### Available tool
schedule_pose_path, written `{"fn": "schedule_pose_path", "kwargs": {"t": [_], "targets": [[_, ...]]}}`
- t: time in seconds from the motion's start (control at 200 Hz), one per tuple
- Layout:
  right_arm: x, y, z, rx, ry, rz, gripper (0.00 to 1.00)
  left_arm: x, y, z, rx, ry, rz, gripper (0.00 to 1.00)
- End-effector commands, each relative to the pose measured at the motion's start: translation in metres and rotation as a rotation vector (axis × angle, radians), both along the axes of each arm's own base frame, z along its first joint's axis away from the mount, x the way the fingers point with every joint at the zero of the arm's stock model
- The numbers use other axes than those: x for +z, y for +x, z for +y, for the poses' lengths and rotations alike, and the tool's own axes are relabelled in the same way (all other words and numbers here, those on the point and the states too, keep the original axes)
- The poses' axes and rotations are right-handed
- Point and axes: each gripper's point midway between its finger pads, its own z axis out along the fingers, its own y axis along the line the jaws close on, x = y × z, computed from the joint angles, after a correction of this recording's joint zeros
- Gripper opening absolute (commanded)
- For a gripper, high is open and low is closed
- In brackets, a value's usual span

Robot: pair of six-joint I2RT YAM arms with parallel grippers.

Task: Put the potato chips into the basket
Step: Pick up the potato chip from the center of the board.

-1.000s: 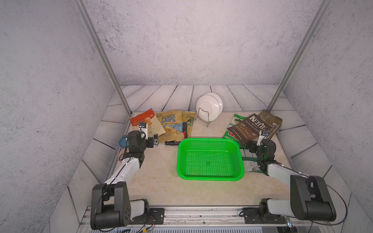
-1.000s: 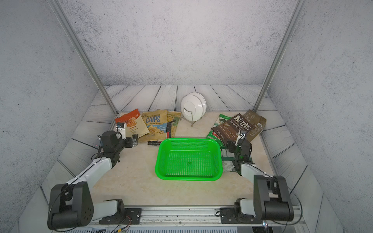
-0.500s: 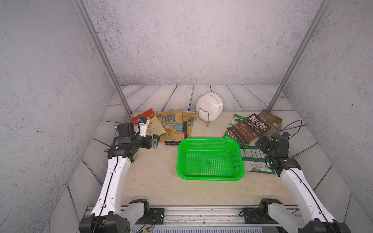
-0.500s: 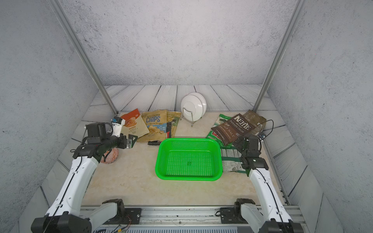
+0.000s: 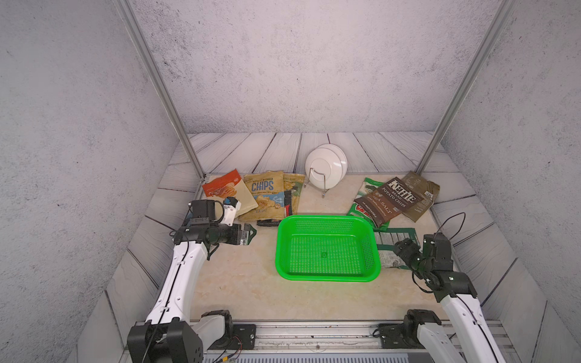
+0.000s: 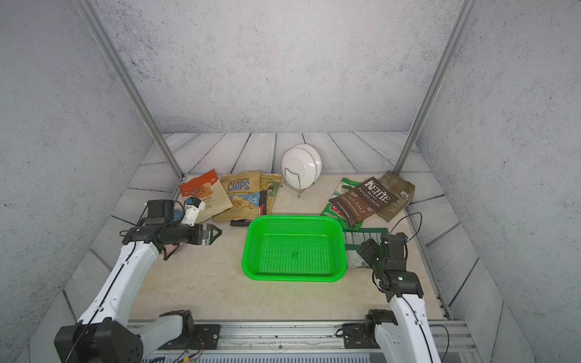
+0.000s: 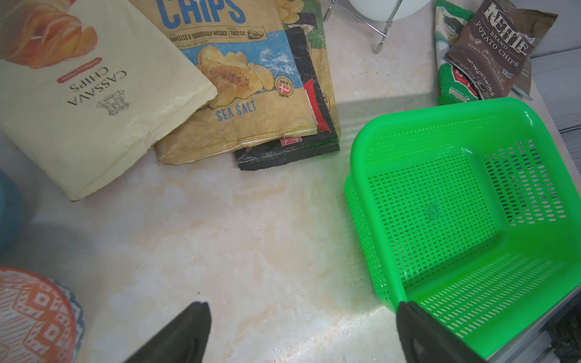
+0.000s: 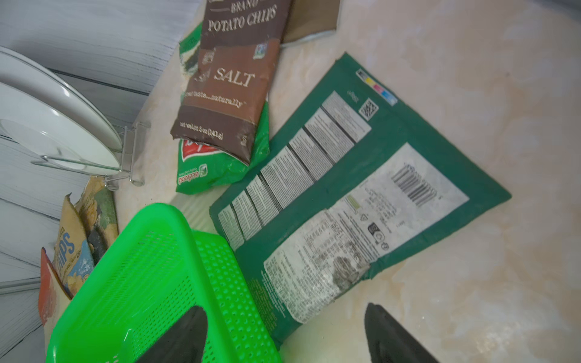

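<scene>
Both arms risen. Right hand (image 5: 404, 250), spread, empty, over flat dark-green chip bag (image 8: 361, 176) beside bright-green perforated basket (image 5: 327, 217): shortest carry. Left hand (image 5: 251, 232) spread, empty.

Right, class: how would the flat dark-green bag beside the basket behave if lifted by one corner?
The dark-green bag lies flat and creased, so it probably flops and weighs little. One edge seems tucked against the basket, so pulling might nudge it.

Two white plates (image 5: 325, 163) upright in a wire rack (image 5: 325, 185) at the tabletop (image 5: 245, 283) back edge; orange-and-white patterned bowl (image 7: 31, 314) near a blue object (image 7: 8, 207), both cut off in the left wrist view.
</scene>
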Motion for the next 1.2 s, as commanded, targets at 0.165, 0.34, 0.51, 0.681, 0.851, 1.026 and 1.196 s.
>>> {"fn": "schedule_pose_path", "kwargs": {"t": [0.165,0.34,0.51,0.681,0.851,1.026,1.196], "targets": [[-0.042,-0.009,0.009,-0.083,0.148,0.072,0.79,-0.003,-0.009,-0.012,-0.06,-0.054,0.014,0.99],[-0.058,-0.01,0.007,-0.15,0.191,0.076,0.62,-0.004,-0.011,-0.017,-0.08,-0.075,0.018,0.99],[-0.068,0.0,0.011,-0.187,0.257,0.045,0.59,-0.002,-0.012,-0.017,-0.081,-0.074,0.012,0.99],[-0.072,0.004,0.002,-0.226,0.223,0.045,0.6,-0.003,-0.011,-0.016,-0.08,-0.07,0.01,0.99],[-0.076,0.011,-0.004,-0.264,0.216,0.026,0.61,-0.004,-0.011,-0.016,-0.078,-0.073,0.02,0.99],[-0.084,0.016,-0.004,-0.282,0.235,0.042,0.61,-0.004,-0.01,-0.016,-0.076,-0.069,0.02,0.99],[-0.092,0.018,-0.003,-0.293,0.254,0.053,0.61,-0.006,-0.01,-0.015,-0.072,-0.066,0.023,0.99]]}}
